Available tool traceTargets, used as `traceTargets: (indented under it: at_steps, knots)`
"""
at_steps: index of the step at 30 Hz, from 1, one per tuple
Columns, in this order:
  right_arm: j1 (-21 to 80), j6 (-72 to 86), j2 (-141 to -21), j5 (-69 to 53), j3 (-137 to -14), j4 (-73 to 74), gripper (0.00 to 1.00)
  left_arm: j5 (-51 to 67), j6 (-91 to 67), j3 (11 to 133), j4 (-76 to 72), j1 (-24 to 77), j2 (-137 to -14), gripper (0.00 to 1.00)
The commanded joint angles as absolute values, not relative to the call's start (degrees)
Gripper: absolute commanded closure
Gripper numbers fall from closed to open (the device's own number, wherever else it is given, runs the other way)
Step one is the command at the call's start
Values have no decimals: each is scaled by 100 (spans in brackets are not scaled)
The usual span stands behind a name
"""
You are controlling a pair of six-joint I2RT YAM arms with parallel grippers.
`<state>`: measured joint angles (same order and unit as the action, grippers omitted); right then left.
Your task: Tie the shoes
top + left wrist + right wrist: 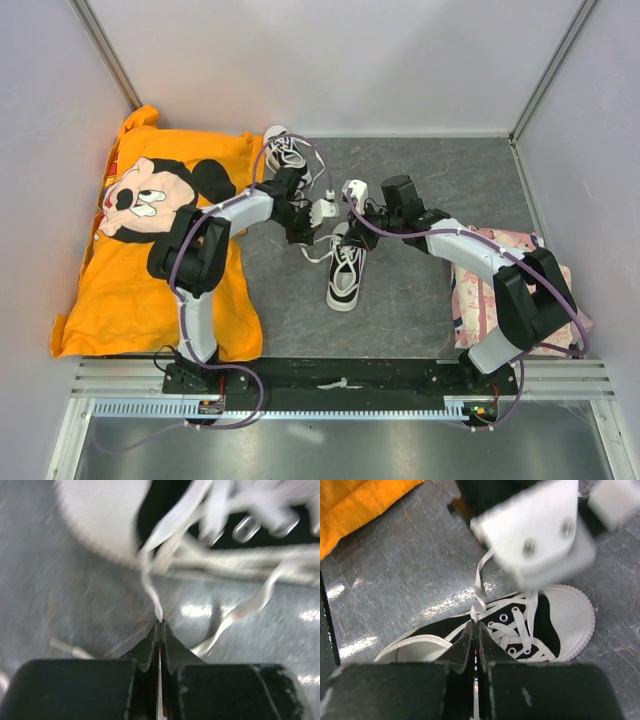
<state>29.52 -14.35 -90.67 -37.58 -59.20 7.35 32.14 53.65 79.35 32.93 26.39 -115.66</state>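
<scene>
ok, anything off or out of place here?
Nothing damaged or spilled, but the far shoe sits apart from the near shoe, beside the orange cloth. Left tool and right tool each pinch a lace.

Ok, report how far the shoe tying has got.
Done: nothing, no knot shows on the near sneaker. In hand: left gripper and right gripper each pinch one of its laces. To do: knot it, then the far sneaker.

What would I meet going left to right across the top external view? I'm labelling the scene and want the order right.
In order: orange Mickey Mouse cloth → far shoe → near shoe → pink patterned cloth.
</scene>
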Motion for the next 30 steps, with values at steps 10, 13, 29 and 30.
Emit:
traceTargets:
  at_steps: [10,13,29,30]
  knots:
    - [2971,-1029,-8851,-3595,-5976,396,100,4051,6433,7164,4331,1723,-9634,98]
    - [2953,-870,-8851,-3551,-6029,334,100,4192,6486,6900,4691,1731,-9291,98]
    - [2936,-668,-8921,-3718,-6064,246,100,4921,5794,6511,4915,3374,-8736,98]
    - [2936,-668,-8930,-3744,-6064,246,100,5070,5322,6565,4530,3462,-8797,98]
